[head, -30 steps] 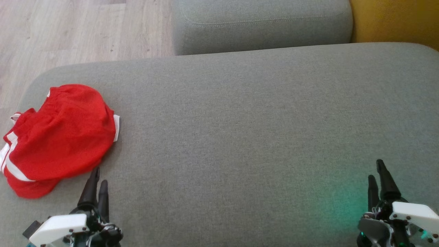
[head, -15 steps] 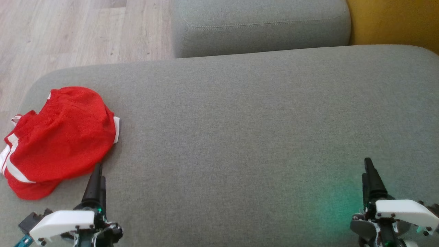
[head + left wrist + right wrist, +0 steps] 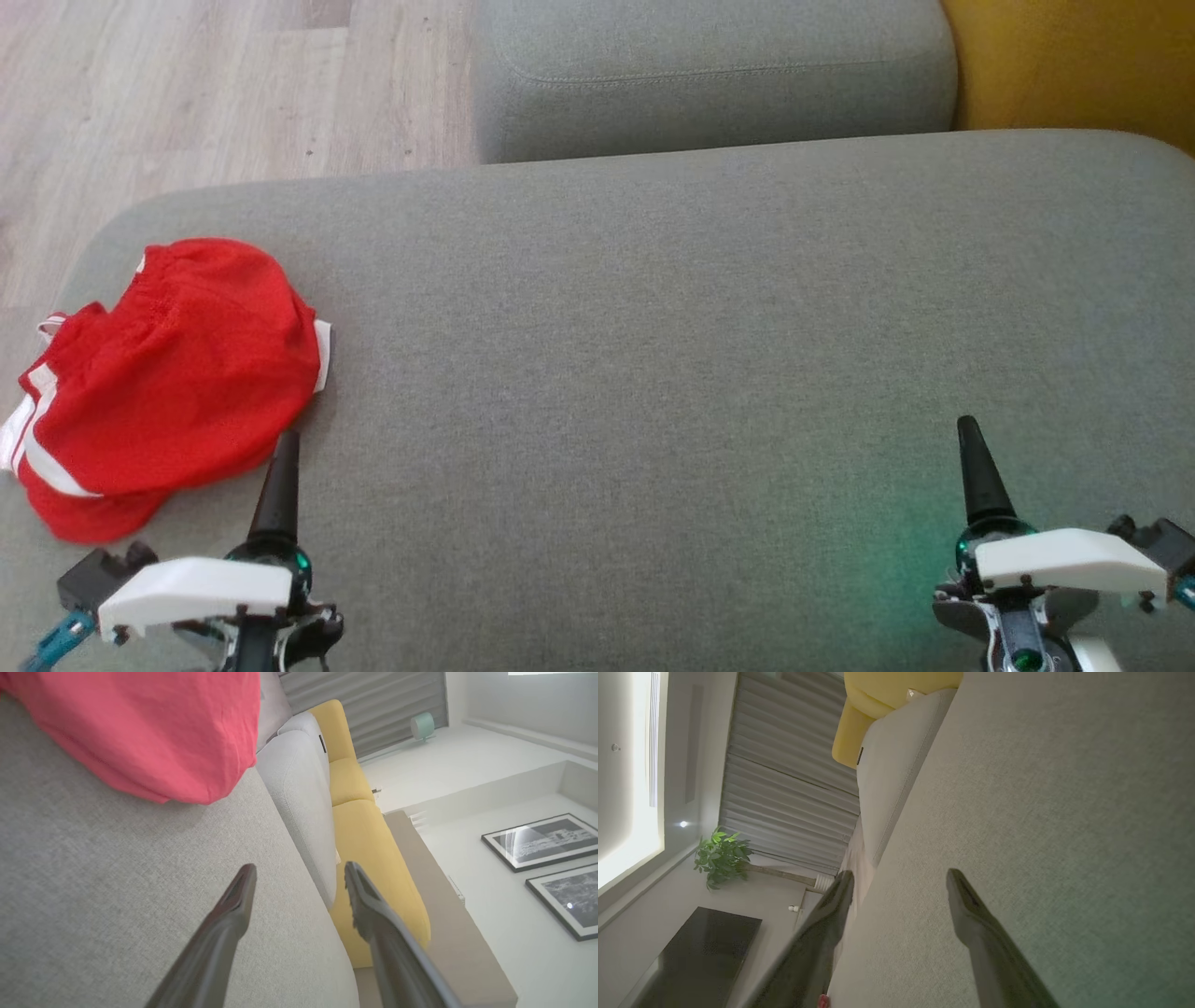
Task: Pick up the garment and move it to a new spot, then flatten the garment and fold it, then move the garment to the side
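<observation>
Grey sofa cushion holds a crumpled red, white-striped garment near its left edge — bare fabric stretches rightward; left gripper and right gripper gape wide, empty.

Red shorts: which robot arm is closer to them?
The left. The left jaws are open right beside the red shorts, at their near right edge. The right jaws are open far across the grey cushion, toward its other end.
</observation>
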Motion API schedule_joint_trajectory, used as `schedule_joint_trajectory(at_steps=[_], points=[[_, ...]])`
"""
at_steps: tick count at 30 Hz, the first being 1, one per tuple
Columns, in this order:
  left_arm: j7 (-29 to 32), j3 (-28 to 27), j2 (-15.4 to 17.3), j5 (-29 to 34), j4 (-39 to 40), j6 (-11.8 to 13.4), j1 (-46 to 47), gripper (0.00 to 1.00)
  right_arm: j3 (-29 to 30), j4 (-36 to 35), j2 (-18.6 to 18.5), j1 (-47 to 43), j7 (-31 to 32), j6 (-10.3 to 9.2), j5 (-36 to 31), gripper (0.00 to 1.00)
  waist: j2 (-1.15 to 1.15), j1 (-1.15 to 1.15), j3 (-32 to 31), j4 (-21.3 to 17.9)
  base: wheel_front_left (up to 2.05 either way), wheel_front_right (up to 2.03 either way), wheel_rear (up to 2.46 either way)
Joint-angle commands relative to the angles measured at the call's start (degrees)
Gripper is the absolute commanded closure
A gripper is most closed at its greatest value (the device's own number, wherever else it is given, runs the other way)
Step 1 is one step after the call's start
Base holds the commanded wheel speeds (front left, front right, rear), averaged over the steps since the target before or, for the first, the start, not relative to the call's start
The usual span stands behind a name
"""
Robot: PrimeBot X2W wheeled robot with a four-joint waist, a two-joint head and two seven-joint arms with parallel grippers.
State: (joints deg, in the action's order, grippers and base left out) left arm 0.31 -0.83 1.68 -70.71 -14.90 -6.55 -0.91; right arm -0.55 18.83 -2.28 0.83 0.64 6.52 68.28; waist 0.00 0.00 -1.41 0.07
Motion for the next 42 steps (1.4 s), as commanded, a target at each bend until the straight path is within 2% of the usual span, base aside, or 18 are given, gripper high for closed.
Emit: schedule_joint_trajectory(at_steps=[1, 42], points=[[-0.7, -0.3, 0.7, 2.2, 2.5, 0.0, 1.7, 0.00, -0.9, -2.2, -0.5, 3.4, -0.9, 0.29, -2.1, 0.00, 0.00, 0.00, 0.0, 0.0, 0.00, 0.00, 0.00], [-7.6, 3.5, 0.9, 34.4, 7.9, 1.6, -0.6, 0.00, -8.9, -3.9, -0.4, 4.1, -7.8, 0.61, -33.8, 0.00, 0.00, 0.00, -2.7, 0.2, 0.00, 0.00, 0.00]])
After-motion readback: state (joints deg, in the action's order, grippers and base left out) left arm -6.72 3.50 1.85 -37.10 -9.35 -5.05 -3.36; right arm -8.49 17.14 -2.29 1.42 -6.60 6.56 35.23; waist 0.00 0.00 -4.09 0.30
